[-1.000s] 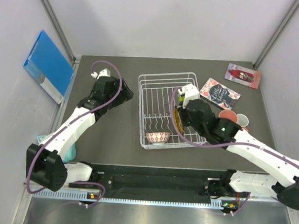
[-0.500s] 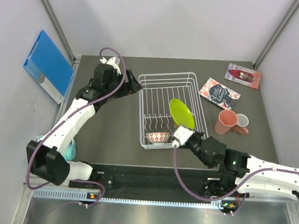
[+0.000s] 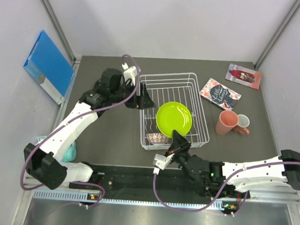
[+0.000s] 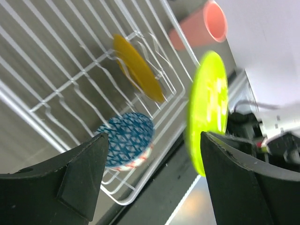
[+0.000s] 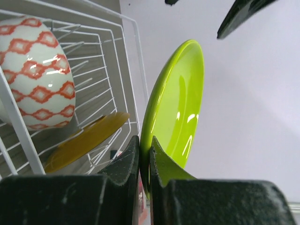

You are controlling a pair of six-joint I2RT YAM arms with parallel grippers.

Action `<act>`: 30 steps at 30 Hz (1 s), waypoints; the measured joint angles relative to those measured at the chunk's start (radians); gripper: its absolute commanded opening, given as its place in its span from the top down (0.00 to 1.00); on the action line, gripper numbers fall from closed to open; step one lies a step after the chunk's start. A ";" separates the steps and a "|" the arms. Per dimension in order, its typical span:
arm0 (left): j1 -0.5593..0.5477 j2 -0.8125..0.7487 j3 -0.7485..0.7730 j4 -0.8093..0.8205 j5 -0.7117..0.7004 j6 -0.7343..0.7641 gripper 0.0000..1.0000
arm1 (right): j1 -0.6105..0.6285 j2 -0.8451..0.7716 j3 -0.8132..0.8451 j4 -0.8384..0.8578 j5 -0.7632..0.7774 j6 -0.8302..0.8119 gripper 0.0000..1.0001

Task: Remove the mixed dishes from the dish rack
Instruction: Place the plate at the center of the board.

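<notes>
My right end effector (image 3: 177, 140) is clenched on the near rim of the lime-green plate (image 3: 174, 118), tilted over the near part of the dish rack (image 3: 166, 90), left end effector (image 3: 143, 100) released by the rack's left side, patterned bowl (image 3: 157, 138) inside near edge.

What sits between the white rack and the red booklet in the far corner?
A dark floral booklet lies flat there, shown in the top view.
</notes>
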 measured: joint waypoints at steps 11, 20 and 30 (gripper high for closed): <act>-0.163 -0.058 -0.019 -0.040 -0.016 0.092 0.21 | 0.027 0.077 0.037 0.077 -0.046 -0.049 1.00; -0.214 -0.054 -0.023 -0.067 -0.100 0.148 1.00 | 0.047 0.075 0.082 0.054 -0.083 -0.005 1.00; -0.231 -0.065 -0.024 -0.046 -0.183 0.078 1.00 | 0.059 0.081 0.095 0.048 -0.047 0.049 0.00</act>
